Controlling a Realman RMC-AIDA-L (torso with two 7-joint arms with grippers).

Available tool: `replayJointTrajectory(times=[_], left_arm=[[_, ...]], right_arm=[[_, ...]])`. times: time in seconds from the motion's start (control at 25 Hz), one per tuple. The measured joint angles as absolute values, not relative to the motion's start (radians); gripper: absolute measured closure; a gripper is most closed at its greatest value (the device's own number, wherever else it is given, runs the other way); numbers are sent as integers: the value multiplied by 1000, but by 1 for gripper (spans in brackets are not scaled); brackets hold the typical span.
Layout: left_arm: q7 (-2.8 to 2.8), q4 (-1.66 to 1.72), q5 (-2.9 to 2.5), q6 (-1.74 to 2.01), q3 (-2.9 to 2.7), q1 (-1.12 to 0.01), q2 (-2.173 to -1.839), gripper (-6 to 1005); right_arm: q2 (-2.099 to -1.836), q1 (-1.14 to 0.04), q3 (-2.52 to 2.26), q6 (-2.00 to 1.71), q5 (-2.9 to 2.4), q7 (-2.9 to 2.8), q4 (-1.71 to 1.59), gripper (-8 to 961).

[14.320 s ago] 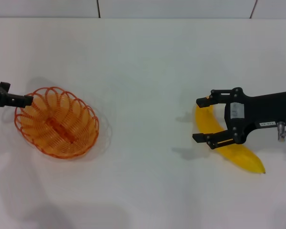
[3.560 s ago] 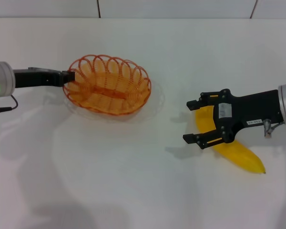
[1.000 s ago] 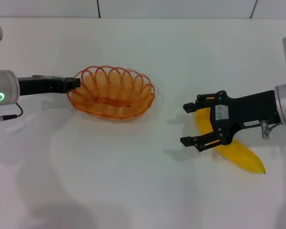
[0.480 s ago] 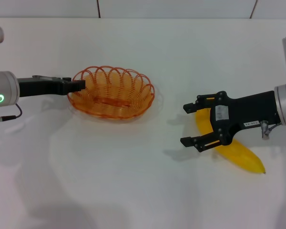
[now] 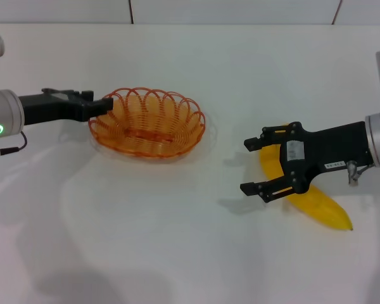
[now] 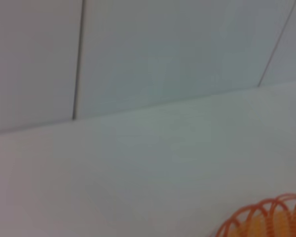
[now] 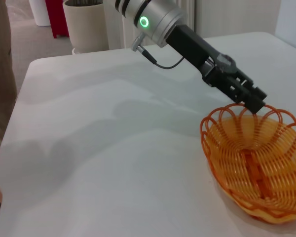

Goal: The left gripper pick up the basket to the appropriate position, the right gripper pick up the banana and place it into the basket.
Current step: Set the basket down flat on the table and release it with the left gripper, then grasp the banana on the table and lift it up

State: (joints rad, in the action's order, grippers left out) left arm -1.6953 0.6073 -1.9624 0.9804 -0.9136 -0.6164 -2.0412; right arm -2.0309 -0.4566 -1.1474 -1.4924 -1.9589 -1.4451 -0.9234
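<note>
In the head view the basket [image 5: 148, 125] sits on the white table [image 5: 177, 240] toward ten o'clock of centre, with the left gripper [image 5: 104, 105] at its nine-o'clock rim, touching or nearly so, though I cannot tell whether its jaws are parted or closed; at about four o'clock the right gripper [image 5: 256, 166] hangs with jaws spread wide over the upper end of the banana [image 5: 310, 196], which lies on the table. The left wrist view shows only a few orange loops of the basket rim, bare table and the pale panelled wall behind it. In the right wrist view the left gripper's tip meets the basket's far rim, while the right gripper itself is out of sight.
</note>
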Motion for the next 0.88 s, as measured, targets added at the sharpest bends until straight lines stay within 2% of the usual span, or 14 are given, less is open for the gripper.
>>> replayJointTrajectory(times=[0.32,0.88], left_arm=[[-1498,608,-1789,992,-968,-578,-2042,471],[-1192,620,-1519,1043,-1052,-420,-2038,466]], right_arm=[[-2031,-454,-1147,-1492,-1959,-1445,-923,64],[-2033,-452,-1138,-1492,-1957,-1447,-926,64]])
